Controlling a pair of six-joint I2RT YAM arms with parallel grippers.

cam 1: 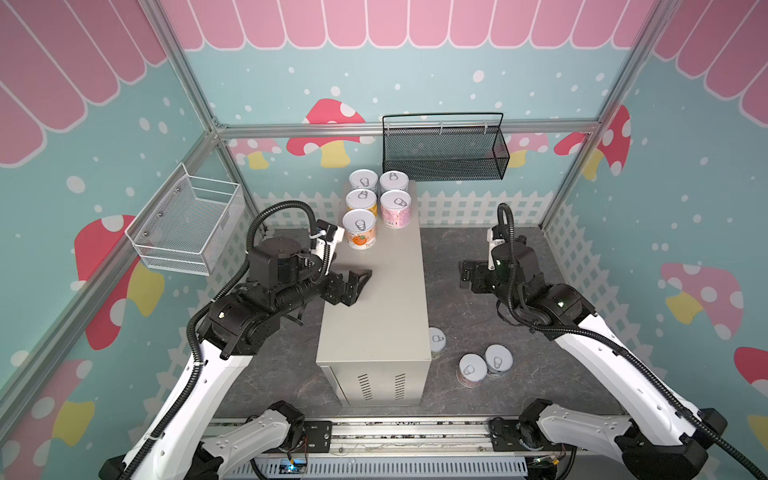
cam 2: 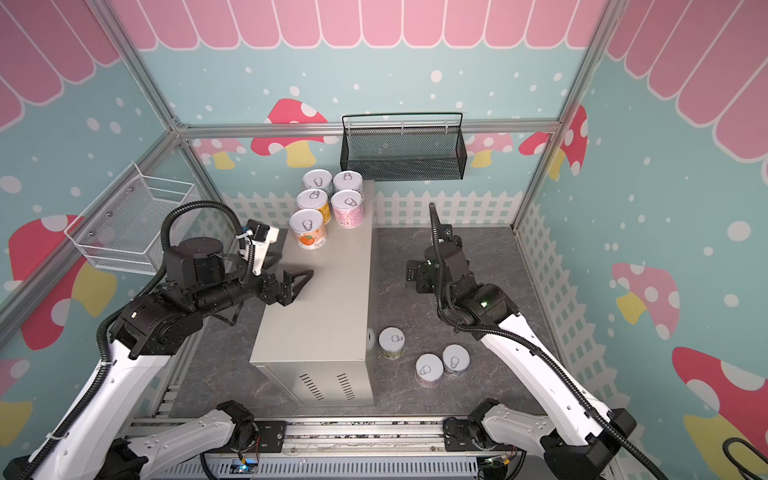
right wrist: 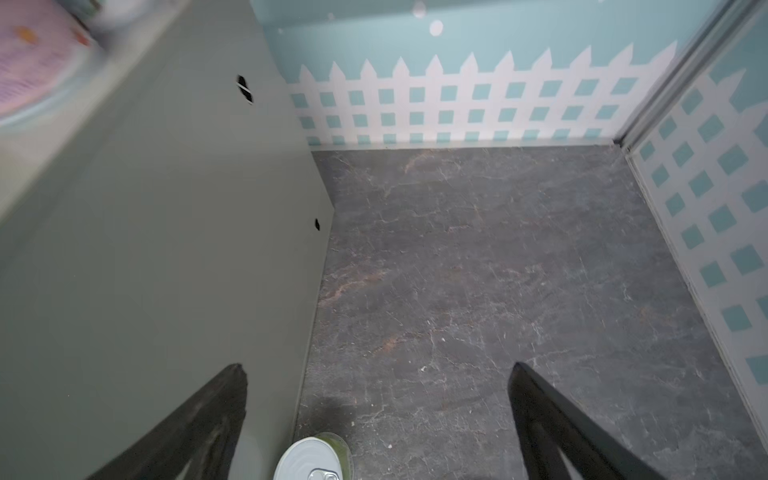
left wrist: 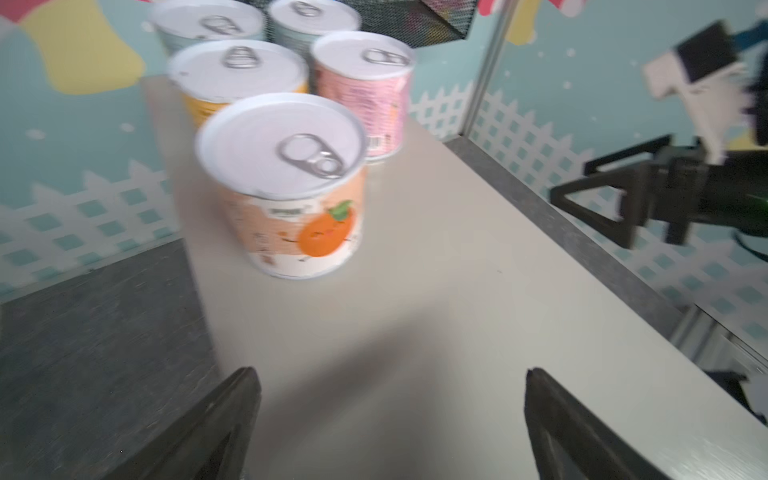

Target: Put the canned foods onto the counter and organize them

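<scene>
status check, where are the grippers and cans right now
Left gripper open, empty, over counter. Right gripper open, empty, low beside it. Five cans on counter's far end, three cans on tabletop. Nothing blocking.

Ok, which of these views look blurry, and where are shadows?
Left wrist view: motion-smeared, orange can soft, shadow on the counter at the left gripper. Right wrist view: pink can smeared, floor sharp. Both top views: crisp.
</scene>
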